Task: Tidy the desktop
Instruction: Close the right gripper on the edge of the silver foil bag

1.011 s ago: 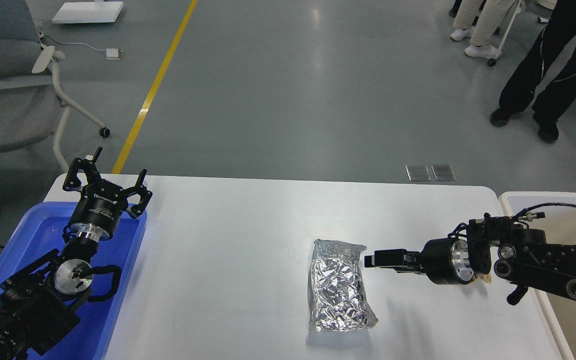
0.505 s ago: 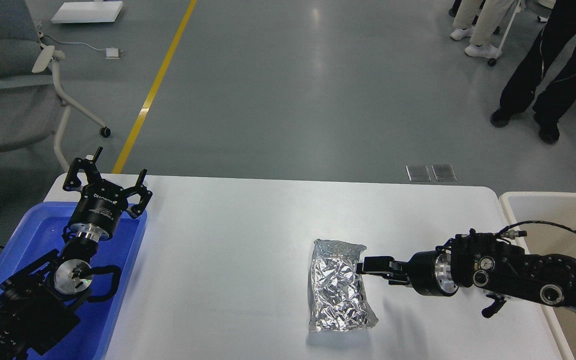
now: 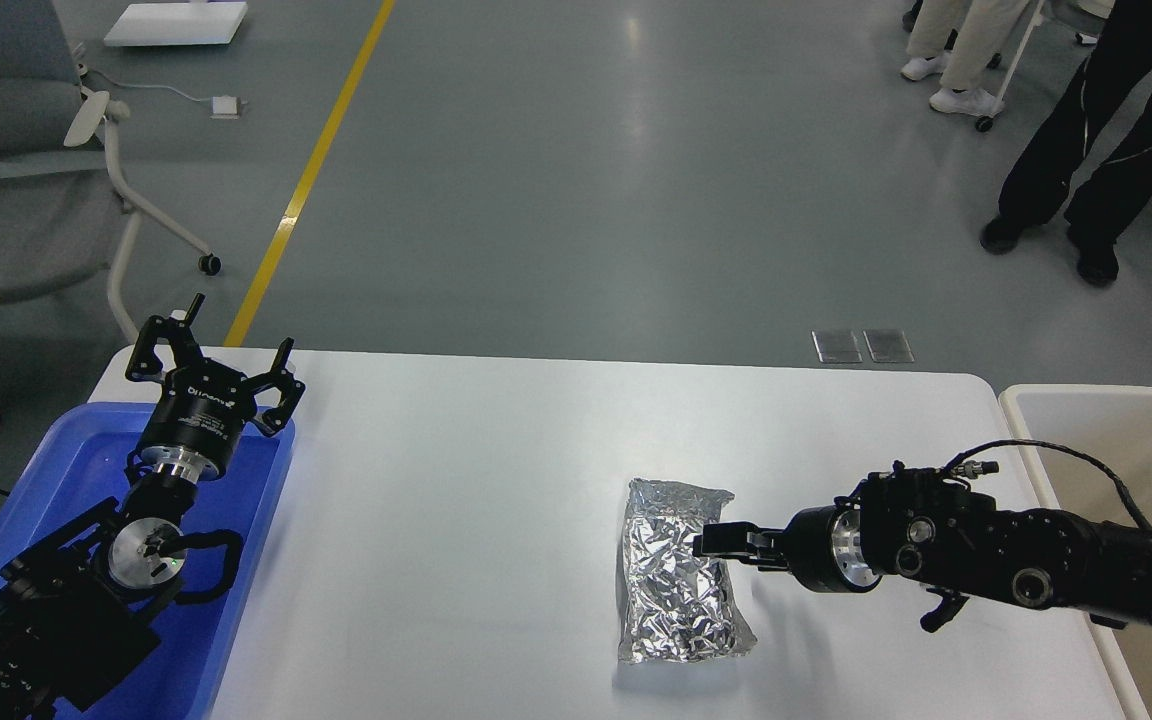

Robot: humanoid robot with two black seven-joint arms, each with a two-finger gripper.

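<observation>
The desktop [image 3: 476, 480] is a wide white tabletop with rounded corners. A crinkled silver foil bag [image 3: 671, 590] lies flat on it, right of centre. My right gripper [image 3: 708, 544] comes in low from the right and its tip sits over the bag's right edge, upper part. It is seen edge-on, so its fingers cannot be told apart. My left gripper [image 3: 211, 350] is open and empty, held above the far corner of the blue tray [image 3: 76, 470] at the left.
A cream-white bin [image 3: 1116, 410] with a beige inside stands at the table's right end, under my right arm. A grey chair [image 3: 26, 150] stands at the far left. People's legs [image 3: 1086, 130] show at the far right.
My right gripper has moved left and slightly down, from beside the foil bag to over its right edge. The left arm has not moved.
</observation>
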